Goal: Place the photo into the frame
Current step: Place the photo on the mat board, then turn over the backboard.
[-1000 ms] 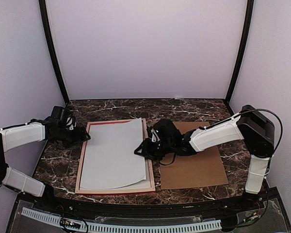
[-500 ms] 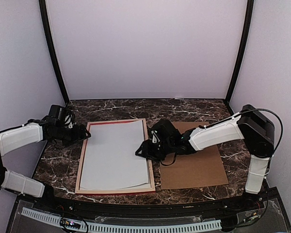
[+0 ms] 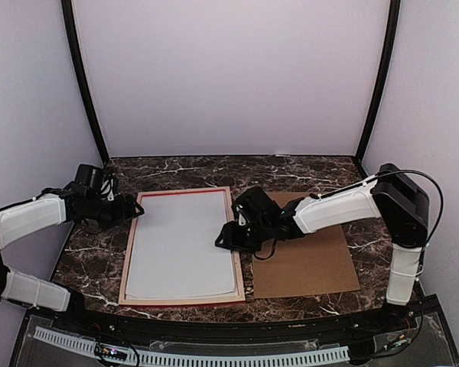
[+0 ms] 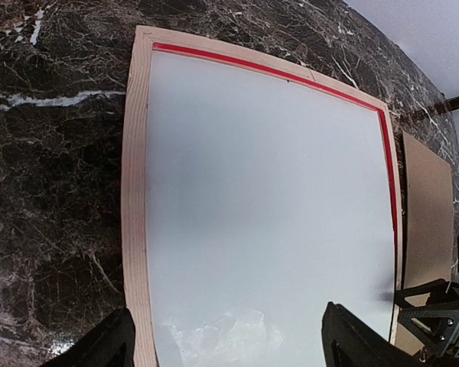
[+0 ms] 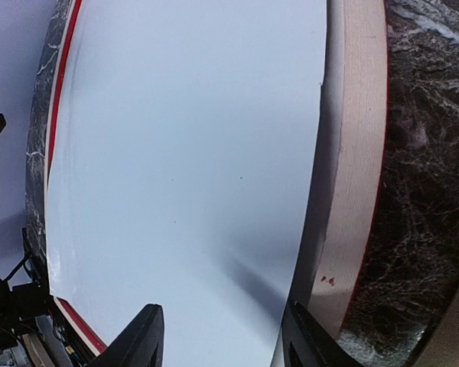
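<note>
**Right hand (image 3: pixel 226 238) lets go as photo (image 3: pixel 180 245) settles into frame (image 3: pixel 128 264)**

My right hand hovers at the frame's right rail, fingers apart and gripping nothing. My left hand (image 3: pixel 128 212), also spread wide and empty, waits by the far left corner. The photo lies white back up inside the frame, which rests pale-wood side up on the tabletop (image 3: pixel 314 172). A second ago the sheet's right edge was lifted and curled over the rail; now it sits flat. I judge the placing all but done. The next move calls for drawing both hands clear without snagging the sheet, then probably fetching the brown board (image 3: pixel 306 264) just beside the frame.
</note>
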{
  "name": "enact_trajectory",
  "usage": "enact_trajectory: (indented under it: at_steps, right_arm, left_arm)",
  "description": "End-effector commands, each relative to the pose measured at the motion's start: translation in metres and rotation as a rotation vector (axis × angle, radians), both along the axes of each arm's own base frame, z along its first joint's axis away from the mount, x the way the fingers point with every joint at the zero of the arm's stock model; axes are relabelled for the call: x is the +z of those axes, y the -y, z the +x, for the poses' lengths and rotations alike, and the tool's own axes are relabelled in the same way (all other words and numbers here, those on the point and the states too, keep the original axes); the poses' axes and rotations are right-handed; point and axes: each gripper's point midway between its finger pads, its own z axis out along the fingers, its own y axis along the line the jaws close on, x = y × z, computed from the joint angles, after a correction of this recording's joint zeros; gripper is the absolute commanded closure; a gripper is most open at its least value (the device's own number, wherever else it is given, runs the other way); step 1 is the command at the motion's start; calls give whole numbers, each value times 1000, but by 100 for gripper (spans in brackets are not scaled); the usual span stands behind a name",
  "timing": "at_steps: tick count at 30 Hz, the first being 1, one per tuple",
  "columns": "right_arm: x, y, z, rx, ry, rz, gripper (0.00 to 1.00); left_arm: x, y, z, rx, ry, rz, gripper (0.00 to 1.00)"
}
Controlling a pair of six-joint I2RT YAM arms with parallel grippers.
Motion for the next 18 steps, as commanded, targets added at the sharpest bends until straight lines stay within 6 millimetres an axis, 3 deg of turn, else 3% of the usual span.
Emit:
enact_trajectory:
  at_steps: [1, 7, 13, 18]
  right_arm:
    - [13, 9, 6, -23, 72, -56, 45]
    - [23, 46, 18, -85, 142, -154, 40]
    - [39, 132, 43, -195, 230, -308, 30]
    - [41, 212, 56, -291, 223, -401, 24]
  left_arm:
    - [9, 0, -3, -10, 23, -12, 13]
    - [26, 9, -2, -43, 77, -49, 9]
    - [65, 42, -5, -118, 207, -117, 9]
    - [78, 96, -13, -245, 221, -186, 8]
